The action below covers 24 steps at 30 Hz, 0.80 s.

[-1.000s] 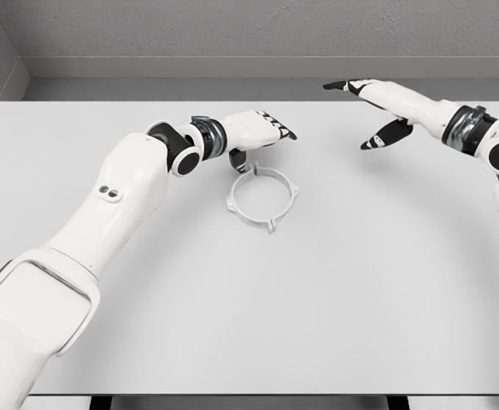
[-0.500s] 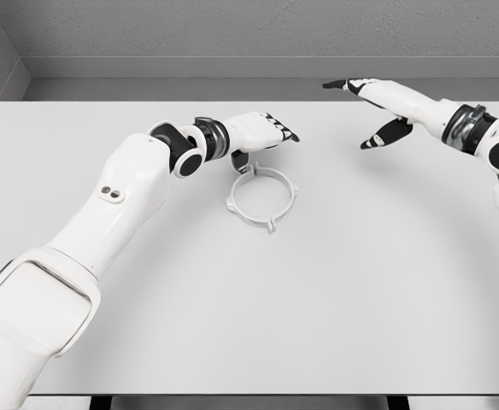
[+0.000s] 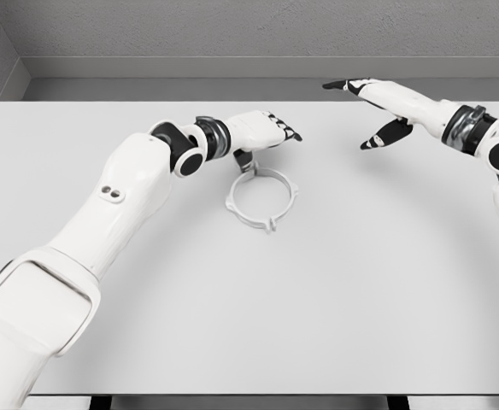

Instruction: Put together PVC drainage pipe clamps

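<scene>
A white PVC clamp ring [image 3: 261,198] with small tabs on its rim lies on the white table [image 3: 335,282], near the middle. My left hand [image 3: 268,143] hovers over the ring's far left edge. Its fingers [image 3: 279,130] stretch out flat to the right, and its dark thumb [image 3: 244,160] points down onto the ring's far tab; no closed grasp shows. My right hand [image 3: 367,113] hangs above the table at the far right, well away from the ring, with fingers spread and nothing in it.
A grey wall [image 3: 232,34] runs behind the table's far edge. The table's front edge [image 3: 249,395] lies close to the bottom of the view. My left forearm [image 3: 130,196] crosses the left part of the table.
The left hand has crept slightly to the right over the ring. The ring has shifted a little up and left under the thumb. The right hand has stayed still.
</scene>
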Motion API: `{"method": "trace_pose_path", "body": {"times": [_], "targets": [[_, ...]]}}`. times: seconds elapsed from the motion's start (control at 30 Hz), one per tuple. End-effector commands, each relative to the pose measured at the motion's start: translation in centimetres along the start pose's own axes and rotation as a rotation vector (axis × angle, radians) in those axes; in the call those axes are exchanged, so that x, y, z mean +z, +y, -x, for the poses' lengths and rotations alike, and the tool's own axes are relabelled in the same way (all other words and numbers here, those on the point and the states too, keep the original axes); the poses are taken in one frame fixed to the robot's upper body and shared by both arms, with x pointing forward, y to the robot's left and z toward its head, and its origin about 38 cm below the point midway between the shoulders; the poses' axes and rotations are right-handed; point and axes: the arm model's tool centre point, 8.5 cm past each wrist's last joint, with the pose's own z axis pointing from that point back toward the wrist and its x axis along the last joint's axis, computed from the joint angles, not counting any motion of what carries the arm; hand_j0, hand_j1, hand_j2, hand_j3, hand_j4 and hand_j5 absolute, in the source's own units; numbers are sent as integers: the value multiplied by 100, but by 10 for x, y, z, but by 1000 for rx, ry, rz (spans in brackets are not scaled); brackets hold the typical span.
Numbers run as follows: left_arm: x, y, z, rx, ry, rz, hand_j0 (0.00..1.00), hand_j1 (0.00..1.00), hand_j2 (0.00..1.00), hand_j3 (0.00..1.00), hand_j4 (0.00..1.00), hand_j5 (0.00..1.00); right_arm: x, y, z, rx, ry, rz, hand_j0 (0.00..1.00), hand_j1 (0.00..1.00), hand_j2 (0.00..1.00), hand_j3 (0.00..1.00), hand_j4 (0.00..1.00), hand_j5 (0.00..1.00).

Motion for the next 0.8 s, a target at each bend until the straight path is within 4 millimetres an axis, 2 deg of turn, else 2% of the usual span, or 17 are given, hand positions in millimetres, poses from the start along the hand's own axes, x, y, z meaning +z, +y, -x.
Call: {"method": "trace_pose_path", "body": {"times": [0.0,0.33,0.6,0.77], "targets": [[0,1,0,3,-1,-3,100,100,100,100,100,100,0,-2,0,-5,-1,7,100,100,100,100,100,100],[0,2,0,5,-1,-8,100,100,100,100,100,100,0,-1,0,-6,-1,5,100,100,100,100,100,100],[5,21,-6,5,-27,-69,100,100,100,100,100,100,2,-3,-1,4,-3,8,100,100,100,100,100,100],[19,20,14,22,3,-84,100,100,100,100,100,100,4,-5,-1,10,-3,9,100,100,100,100,100,100]]}}
